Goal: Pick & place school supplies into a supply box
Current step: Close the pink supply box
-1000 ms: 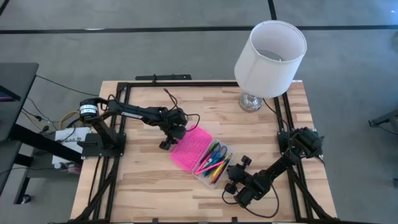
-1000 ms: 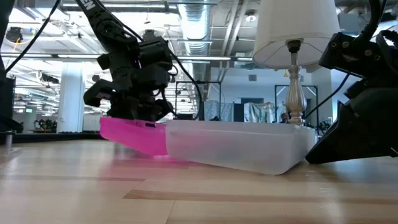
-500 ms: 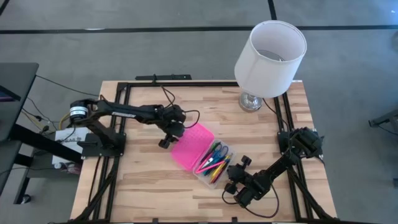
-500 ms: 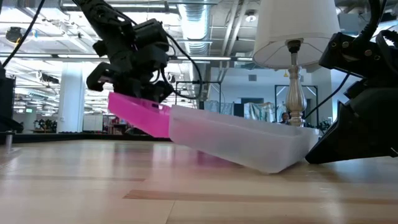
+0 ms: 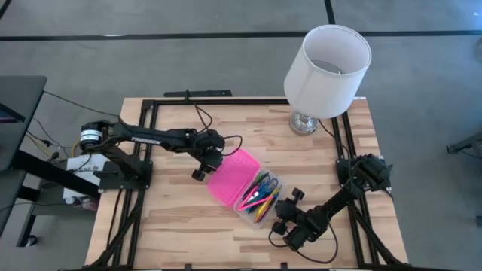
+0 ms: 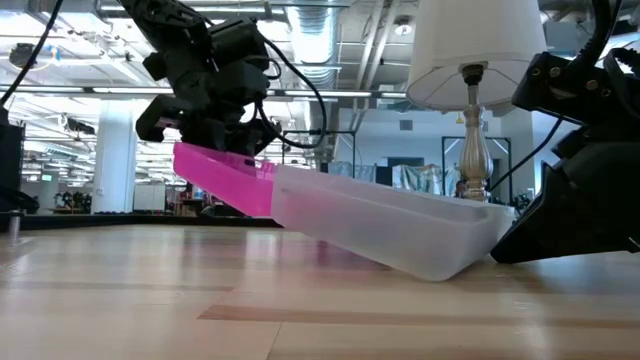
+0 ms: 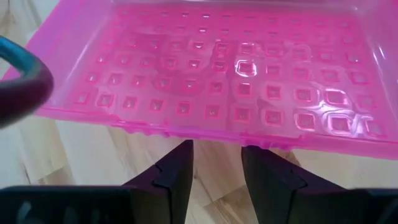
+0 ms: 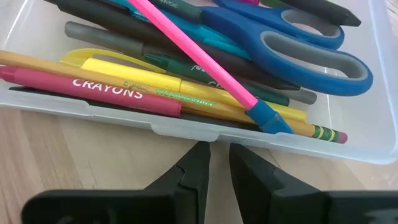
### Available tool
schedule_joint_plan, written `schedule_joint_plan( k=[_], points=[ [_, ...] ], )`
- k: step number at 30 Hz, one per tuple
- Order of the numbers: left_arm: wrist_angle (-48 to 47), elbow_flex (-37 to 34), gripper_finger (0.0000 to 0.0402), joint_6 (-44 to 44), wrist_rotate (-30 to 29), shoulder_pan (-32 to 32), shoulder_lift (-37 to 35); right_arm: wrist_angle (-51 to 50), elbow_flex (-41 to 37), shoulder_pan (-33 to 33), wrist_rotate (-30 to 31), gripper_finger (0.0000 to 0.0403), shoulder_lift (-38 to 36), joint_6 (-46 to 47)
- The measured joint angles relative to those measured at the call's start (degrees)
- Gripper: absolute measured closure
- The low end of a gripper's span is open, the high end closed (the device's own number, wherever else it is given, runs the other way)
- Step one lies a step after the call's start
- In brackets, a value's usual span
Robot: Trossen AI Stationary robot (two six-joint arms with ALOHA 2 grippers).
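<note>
- supply box (image 5: pixel 254 197) sits mid-table, slightly right of centre, clear tray tilted up on its left side in the low view, right end down on the wood.
- school supplies (image 8: pixel 205 68) already inside: blue-handled scissors (image 8: pixel 298 37), pink pencil, yellow and red items, dark pens; nothing loose seen on the table (image 5: pixel 173 226).
- pink lid (image 5: pixel 232 178) hinged open to the far left of the tray, raised off the table.
- left gripper (image 7: pixel 217 177) at the lid's outer edge, fingers slightly apart under the rim; looks like lifting it, firm pinch not certain.
- right gripper (image 8: pixel 214 163) low at the tray's near-right edge, fingers narrowly apart, holding nothing, seems to brace the box.
- step: likely closing the lid, packing looks done.
- next: swing lid over toward the right, press down onto tray while right side keeps box from sliding.
- white lamp (image 5: pixel 325 71) far right, not involved.
</note>
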Motion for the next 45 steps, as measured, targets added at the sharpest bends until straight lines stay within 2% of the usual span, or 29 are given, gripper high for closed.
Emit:
schedule_joint_plan(
  k=[3,9,14,21,33,45],
  points=[
    [0.0,0.1,0.0269,0.0,0.0,0.0,-0.4,-0.2,0.0,0.0,-0.2,0.034,-0.3,-0.1],
    [-1.4,1.1,0.0269,0.0,-1.4,0.0,-0.8,-1.6,0.0,-0.3,-5.5,0.034,-3.6,-1.0],
    [-1.9,1.4,0.0269,-0.3,-1.6,-0.2,-0.8,-2.0,-0.2,-0.4,-8.5,0.0339,-6.5,-5.2],
    [-2.4,1.4,0.0269,-0.3,-1.9,-1.3,-0.8,-1.6,0.0,-3.2,-12.5,0.0339,-6.8,-7.7],
    [-2.0,1.4,0.0269,-0.2,-1.9,-3.5,-0.7,0.0,0.0,-5.2,-13.5,0.034,-6.9,-12.5],
    [-3.7,6.2,0.0269,-0.2,-0.5,-4.3,-0.9,-0.8,0.0,-5.3,-13.9,0.034,-6.9,-12.5]
  ],
)
